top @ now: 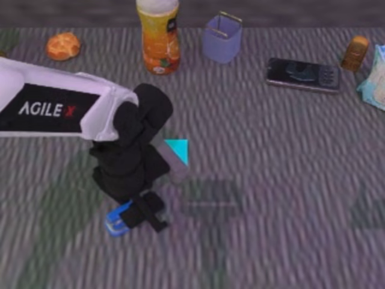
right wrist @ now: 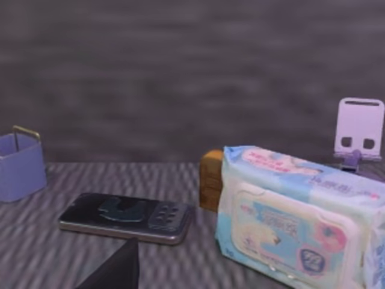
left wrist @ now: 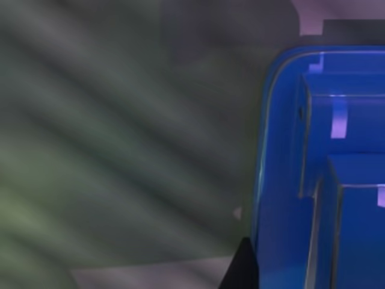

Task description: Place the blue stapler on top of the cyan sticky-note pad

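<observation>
From above, the left tool point(top: 139, 218) sits low over the blue stapler point(top: 118, 220), which lies on the desk point(top: 271, 241) near the front, poking out on the tool's left side. The black fingers straddle the stapler's right half, though I honestly cannot tell from any view whether they're clamped on it or just hanging around it. The cyan sticky-note pad point(top: 179, 148) is just behind and to the right of the tool, mostly covered by the arm, so only one corner shows.

The left wrist view gives what the top can't: the blue stapler point(left wrist: 319, 174) right up close, filling one side of the frame, with its stepped top ridges visible. No pad there at all.

The right tool isn't in the top view. Its wrist camera shows stuff on the far right of the desk: a wet-wipes pack point(right wrist: 301, 223), a dark phone point(right wrist: 126, 218), a brown bread piece point(right wrist: 210, 179), a lavender basket cup point(right wrist: 21, 165), and a small pale stand point(right wrist: 360, 135) behind the pack that the top view doesn't show.
</observation>
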Controlling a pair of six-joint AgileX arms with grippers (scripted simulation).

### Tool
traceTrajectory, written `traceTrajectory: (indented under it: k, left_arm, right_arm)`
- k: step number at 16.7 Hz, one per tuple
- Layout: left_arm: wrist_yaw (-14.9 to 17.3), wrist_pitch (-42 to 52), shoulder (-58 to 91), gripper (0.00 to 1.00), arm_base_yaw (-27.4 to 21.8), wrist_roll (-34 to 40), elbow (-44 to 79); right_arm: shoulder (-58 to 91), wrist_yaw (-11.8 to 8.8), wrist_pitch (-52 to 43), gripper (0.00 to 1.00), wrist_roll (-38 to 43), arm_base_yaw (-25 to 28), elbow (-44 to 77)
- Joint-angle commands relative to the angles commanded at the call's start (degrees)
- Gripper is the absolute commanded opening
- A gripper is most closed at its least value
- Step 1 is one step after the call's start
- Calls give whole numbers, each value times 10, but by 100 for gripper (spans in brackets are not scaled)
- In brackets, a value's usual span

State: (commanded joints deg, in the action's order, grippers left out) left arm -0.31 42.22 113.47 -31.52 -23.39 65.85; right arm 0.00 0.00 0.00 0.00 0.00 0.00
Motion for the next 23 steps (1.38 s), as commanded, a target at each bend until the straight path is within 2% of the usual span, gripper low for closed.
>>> traceTrajectory:
  k: [9, 17, 23]
  left_arm:
    - [0, 9, -4, 0, -1, -1, 8]
    - [0, 200, -76, 0, 7, 3, 118]
    - [-1, 214, -85, 0, 6, 2, 128]
  right_arm:
    - [0, 0, 0, 100, 0, 0, 0]
    - [0, 0, 0, 100, 0, 0, 0]
    - [0, 0, 0, 100, 0, 0, 0]
